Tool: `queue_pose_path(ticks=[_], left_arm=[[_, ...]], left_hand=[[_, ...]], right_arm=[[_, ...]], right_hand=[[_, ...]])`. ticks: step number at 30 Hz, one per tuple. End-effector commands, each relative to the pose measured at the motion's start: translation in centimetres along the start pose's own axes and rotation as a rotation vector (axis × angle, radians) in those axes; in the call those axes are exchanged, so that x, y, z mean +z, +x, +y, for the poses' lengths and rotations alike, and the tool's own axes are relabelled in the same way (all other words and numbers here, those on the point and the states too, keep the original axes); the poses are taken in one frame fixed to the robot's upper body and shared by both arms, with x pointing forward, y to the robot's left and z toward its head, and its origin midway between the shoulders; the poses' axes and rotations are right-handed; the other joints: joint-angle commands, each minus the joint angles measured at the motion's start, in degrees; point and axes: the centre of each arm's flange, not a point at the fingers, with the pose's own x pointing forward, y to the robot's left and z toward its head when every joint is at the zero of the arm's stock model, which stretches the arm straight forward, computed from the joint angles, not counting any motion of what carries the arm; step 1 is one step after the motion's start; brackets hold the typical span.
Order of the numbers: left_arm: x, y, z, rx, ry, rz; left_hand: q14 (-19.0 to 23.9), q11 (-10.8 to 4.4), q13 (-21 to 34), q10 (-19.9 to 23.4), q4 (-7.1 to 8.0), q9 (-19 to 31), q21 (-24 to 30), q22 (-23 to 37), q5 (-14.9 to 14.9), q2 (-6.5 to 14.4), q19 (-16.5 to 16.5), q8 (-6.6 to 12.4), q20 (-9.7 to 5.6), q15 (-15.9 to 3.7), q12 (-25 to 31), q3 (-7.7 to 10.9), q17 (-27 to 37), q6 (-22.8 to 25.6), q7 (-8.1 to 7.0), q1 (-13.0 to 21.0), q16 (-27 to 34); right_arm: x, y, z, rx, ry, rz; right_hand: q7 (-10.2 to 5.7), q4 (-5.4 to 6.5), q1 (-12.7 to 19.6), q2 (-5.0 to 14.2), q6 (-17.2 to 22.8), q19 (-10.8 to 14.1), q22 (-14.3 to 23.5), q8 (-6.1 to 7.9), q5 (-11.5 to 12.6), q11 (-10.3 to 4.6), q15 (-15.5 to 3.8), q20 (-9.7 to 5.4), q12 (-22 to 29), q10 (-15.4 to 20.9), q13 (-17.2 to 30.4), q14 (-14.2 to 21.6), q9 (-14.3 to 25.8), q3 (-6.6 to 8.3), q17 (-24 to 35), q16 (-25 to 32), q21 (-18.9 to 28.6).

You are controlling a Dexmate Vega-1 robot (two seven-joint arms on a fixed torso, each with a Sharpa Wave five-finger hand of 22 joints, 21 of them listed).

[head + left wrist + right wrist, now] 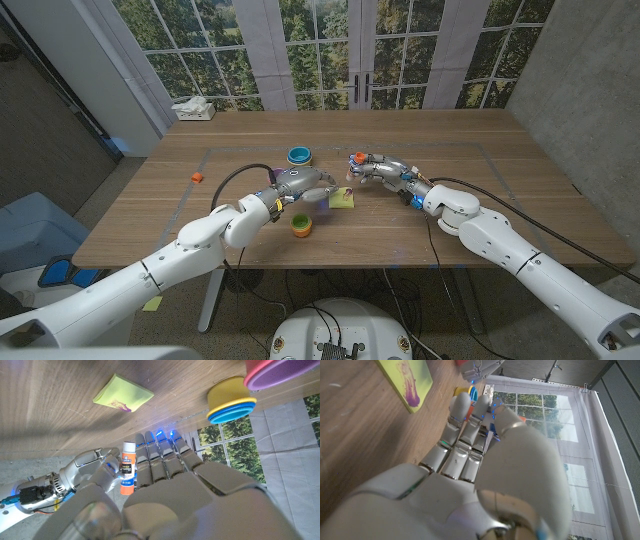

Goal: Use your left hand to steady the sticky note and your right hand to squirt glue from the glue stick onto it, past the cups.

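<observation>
The yellow-green sticky note (342,199) lies on the table with a purple glue smear on it, also clear in the left wrist view (122,393) and the right wrist view (410,380). My right hand (385,172) grips the orange and white glue stick (128,467), whose orange end (357,158) points up, just behind the note and lifted off it. My left hand (302,184) hovers just left of the note, fingers (165,455) partly bent and together, holding nothing and not touching the note.
A blue and yellow cup stack (299,155) stands behind my left hand. An orange and green cup (302,226) sits in front of it. A purple and red cup (280,370) is close to my left hand. A small orange piece (197,176) lies far left.
</observation>
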Motion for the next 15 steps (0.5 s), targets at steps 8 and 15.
queue_pose_path(ticks=[8, 15], left_arm=[[-1.7, -1.0, 0.0, 0.194, -0.314, 0.040], [-2.2, -1.4, 0.1, 0.265, -0.403, 0.087]], left_hand=[[-1.0, 0.24, 0.7, -1.0, -0.97, 0.6, 0.5, 0.2, 0.3, 4.6, 0.4, -0.09, 0.26, 0.26, -0.4, 0.38, 0.9, -2.0, 0.01, 1.7, 0.7], [-1.3, -0.13, 1.3, -4.8, -1.92, 0.3, 0.9, 0.4, 0.2, 3.8, 0.8, -2.10, 0.62, 0.39, -1.9, 0.38, 1.2, -7.1, -1.54, 2.6, 0.8]], right_arm=[[0.9, -0.5, -0.8, -0.145, -0.185, -0.063], [1.2, -0.7, -1.0, -0.192, -0.245, -0.084]], right_hand=[[4.73, 0.47, -0.8, 1.17, 5.4, 0.6, 0.1, 0.29, 0.2, 3.36, -2.50, -5.48, 0.3, 3.6, 0.4, -0.4, 0.1, 0.35, 0.3, 0.1, -0.3], [4.59, 0.37, -0.7, 1.10, 5.4, 0.6, 0.2, 0.19, 0.2, 3.09, -2.67, -5.49, 0.2, 3.5, 0.5, -0.5, 0.0, 0.34, 0.4, 0.2, -0.4]])
